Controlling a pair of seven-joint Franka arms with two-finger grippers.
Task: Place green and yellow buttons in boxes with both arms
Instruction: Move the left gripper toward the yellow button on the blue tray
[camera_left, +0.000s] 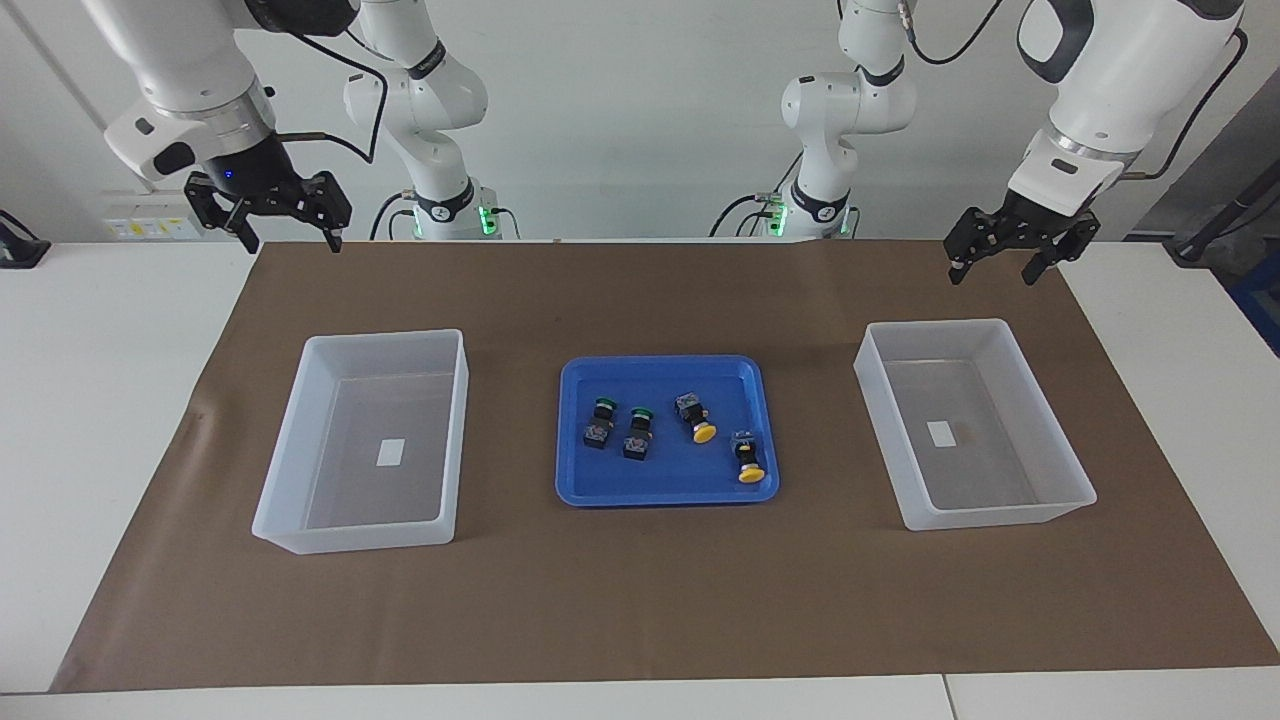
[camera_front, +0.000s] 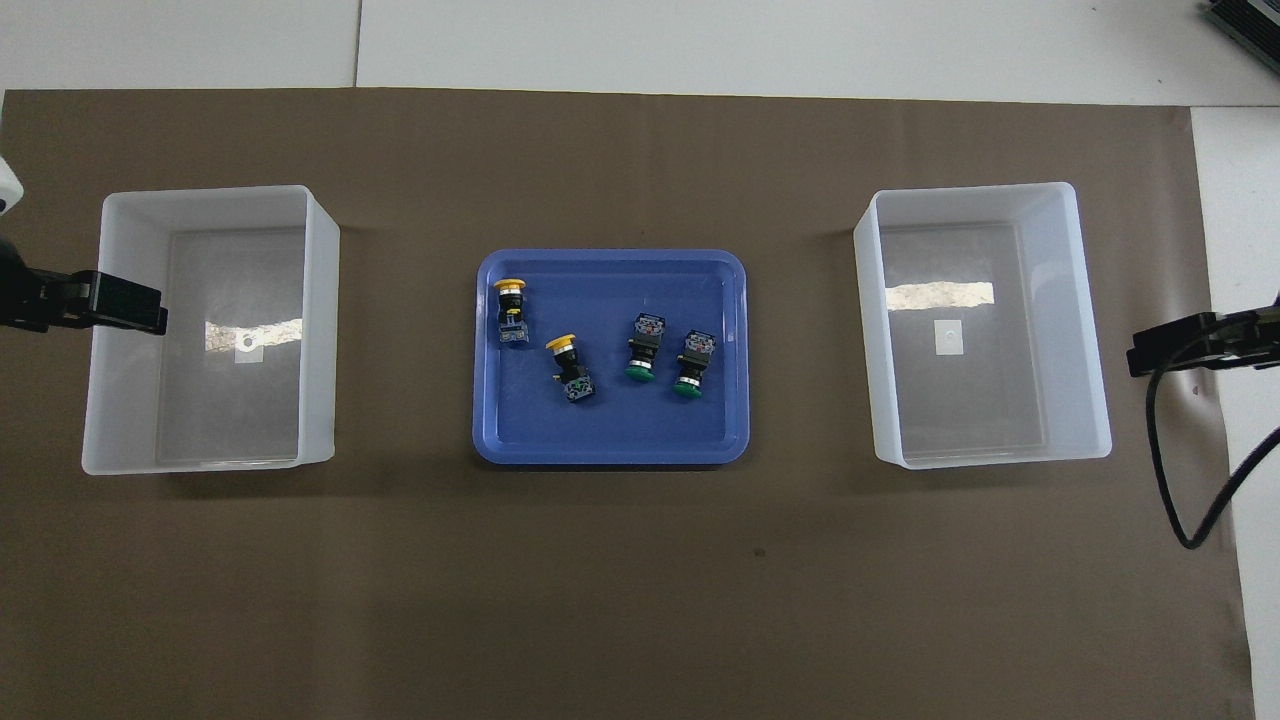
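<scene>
Facing view: my left gripper (camera_left: 1000, 262) and right gripper (camera_left: 287, 228) hang spread, holding nothing, while green-capped and yellow-capped push-buttons (camera_left: 640, 432) lie in the shallow blue tray (camera_left: 660, 492) between two translucent white bins (camera_left: 300, 520).

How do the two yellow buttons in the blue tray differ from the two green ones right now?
Cap colour: yellow buttons against green buttons. The yellow pair lies toward the left arm's end of the blue tray, the green pair toward the right arm's. Yellow caps point away from the robots, green caps toward them. All four lie on their sides, ungripped.
</scene>
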